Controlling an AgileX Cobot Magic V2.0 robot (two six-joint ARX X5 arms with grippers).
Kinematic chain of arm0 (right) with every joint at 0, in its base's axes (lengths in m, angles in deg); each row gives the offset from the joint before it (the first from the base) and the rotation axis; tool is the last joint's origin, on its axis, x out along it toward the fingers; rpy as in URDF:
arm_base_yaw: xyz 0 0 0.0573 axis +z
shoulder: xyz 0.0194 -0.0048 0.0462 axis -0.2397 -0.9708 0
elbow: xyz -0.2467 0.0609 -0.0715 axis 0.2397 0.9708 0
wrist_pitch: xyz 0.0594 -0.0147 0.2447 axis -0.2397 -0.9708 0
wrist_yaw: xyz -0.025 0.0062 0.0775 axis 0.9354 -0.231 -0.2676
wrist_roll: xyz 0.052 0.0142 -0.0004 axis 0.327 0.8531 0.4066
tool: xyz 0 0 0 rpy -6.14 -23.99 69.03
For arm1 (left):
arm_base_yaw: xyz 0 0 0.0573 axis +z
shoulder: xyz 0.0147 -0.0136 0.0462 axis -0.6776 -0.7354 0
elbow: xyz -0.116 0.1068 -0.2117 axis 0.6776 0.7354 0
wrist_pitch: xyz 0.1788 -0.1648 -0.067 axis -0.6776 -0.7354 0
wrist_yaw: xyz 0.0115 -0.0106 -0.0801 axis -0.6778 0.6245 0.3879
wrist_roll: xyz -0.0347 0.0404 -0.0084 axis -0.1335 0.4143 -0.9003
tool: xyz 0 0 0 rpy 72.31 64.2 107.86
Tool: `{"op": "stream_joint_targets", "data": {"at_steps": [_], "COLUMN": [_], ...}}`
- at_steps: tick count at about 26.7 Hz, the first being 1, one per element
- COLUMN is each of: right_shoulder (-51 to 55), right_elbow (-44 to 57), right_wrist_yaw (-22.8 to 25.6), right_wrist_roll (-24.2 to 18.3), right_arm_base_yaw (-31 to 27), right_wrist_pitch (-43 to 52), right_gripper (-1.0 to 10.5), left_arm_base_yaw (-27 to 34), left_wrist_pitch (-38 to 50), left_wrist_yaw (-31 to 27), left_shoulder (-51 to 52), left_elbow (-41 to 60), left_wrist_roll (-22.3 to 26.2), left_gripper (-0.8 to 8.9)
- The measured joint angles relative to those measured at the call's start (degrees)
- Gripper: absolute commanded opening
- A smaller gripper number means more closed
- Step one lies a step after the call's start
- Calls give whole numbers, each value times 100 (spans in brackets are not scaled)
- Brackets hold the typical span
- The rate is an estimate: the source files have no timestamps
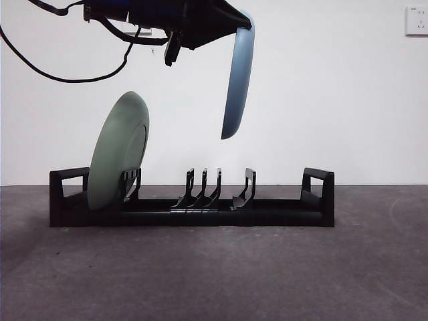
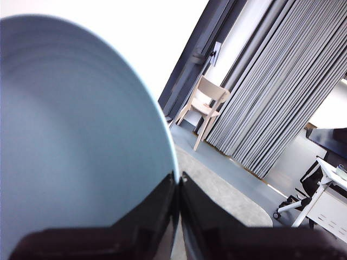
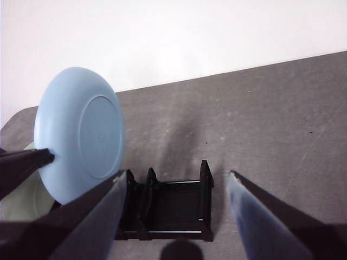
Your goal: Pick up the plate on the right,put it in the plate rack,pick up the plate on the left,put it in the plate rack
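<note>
A light blue plate [image 1: 239, 80] hangs on edge in the air above the middle of the black plate rack [image 1: 200, 212]. My left gripper [image 1: 244, 23] is shut on its upper rim; in the left wrist view the jaws [image 2: 179, 176] pinch the blue plate's edge [image 2: 70, 135]. A pale green plate [image 1: 119, 150] leans upright in the rack's left end. My right gripper [image 3: 178, 173] hovers high, clear of the rack [image 3: 179, 203], open and empty, looking down at the blue plate [image 3: 78, 132] and a sliver of the green plate [image 3: 21, 197].
The rack's middle and right divider prongs [image 1: 204, 187] stand free. Black cables [image 1: 67, 79] hang from the arm at top left. A wall socket [image 1: 416, 20] sits on the white wall behind the dark grey table [image 1: 214, 274].
</note>
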Motion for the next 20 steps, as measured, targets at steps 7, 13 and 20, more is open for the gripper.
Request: {"op": "stream_joint_targets", "data": {"at_steps": [7, 13, 20], "right_shoulder": [0, 0, 0], "right_elbow": [0, 0, 0], "right_wrist_yaw": [2, 2, 2], "right_wrist_roll": [0, 0, 0], "right_arm_base_yaw": [0, 0, 0], "right_wrist_pitch": [-39, -39, -39], "right_gripper": [313, 312, 312], "left_arm_base_yaw": [20, 20, 20], "left_wrist_pitch": [20, 74, -13], "left_wrist_yaw": [-24, -28, -28], "left_shoulder": [0, -199, -669], "left_elbow": [0, -15, -33], "left_wrist_roll": [-94, -109, -120], "left_gripper": [-10, -10, -10]}}
